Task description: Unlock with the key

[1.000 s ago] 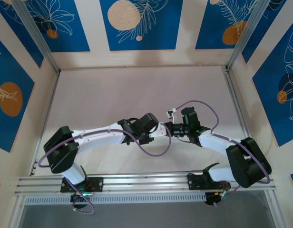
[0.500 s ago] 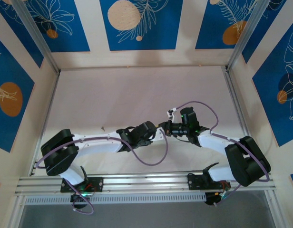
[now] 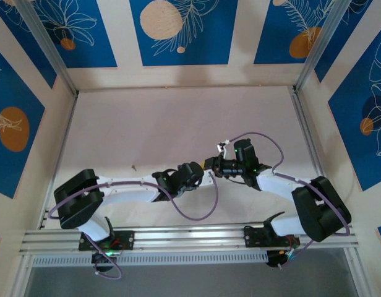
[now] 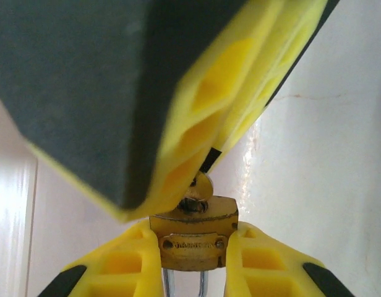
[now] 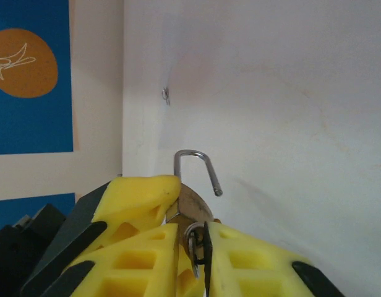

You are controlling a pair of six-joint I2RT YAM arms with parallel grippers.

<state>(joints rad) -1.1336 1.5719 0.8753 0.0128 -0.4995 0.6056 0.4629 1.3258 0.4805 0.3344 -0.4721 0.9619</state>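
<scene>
The small brass padlock (image 4: 193, 218) is clamped by its sides between my left gripper's (image 4: 193, 242) yellow fingers, keyhole end facing away from the camera. My right gripper (image 5: 200, 234) is opening around the key (image 5: 206, 247), whose thin dark head shows edge-on beside a metal ring. In the left wrist view the right gripper's fingers (image 4: 196, 117) reach down from above and the key (image 4: 194, 201) sits in the keyhole. The silver shackle (image 5: 196, 162) stands up with its free end out of the body. Both grippers meet at mid-table, left (image 3: 203, 172) and right (image 3: 211, 166).
A tiny loose metal piece (image 3: 133, 166) lies on the white table (image 3: 178, 117) behind the left forearm and appears again as a speck (image 5: 166, 94). Blue patterned walls and aluminium posts (image 3: 51, 52) enclose the table. Purple cables loop off both arms.
The left arm has drawn nearer, uncovering the tiny piece on the table. The right gripper has shifted slightly left with it. The left grip holds; the right is opening.
</scene>
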